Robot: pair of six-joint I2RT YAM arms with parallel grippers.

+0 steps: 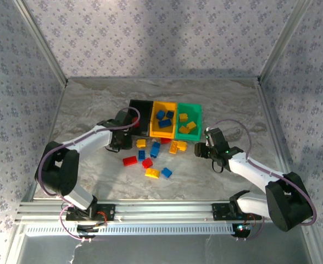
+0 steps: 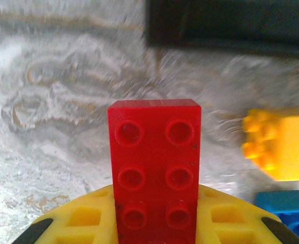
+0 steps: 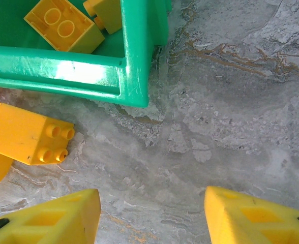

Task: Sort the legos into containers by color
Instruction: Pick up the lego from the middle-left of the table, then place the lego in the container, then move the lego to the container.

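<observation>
Red plastic fills the grip of the left gripper [image 2: 154, 221]: its yellow fingers are clamped on a six-stud red brick [image 2: 154, 152], just in front of the black bin [image 2: 231, 25]. Whether the brick is lifted clear of the table [image 2: 63, 101] I cannot tell.

Sorting looks roughly half done. The three bins stand in a row mid-table, toward the far edge. The yellow-orange bin [image 1: 164, 104] holds several blue bricks [image 1: 162, 116], and the green bin [image 1: 190, 105] holds a few yellow bricks [image 1: 188, 125]. The black bin is dark and partly behind the left arm, so what lies in it I cannot tell.

About ten loose bricks [image 1: 150, 159] in red, blue and yellow lie scattered between the bins and the near edge, all waiting to be sorted.

The right gripper [image 3: 152, 213] has its jaws apart with nothing between them. It hangs over bare table beside a near corner of the green bin, with a loose yellow brick [image 3: 30, 134] lying close by in front of that bin.
</observation>
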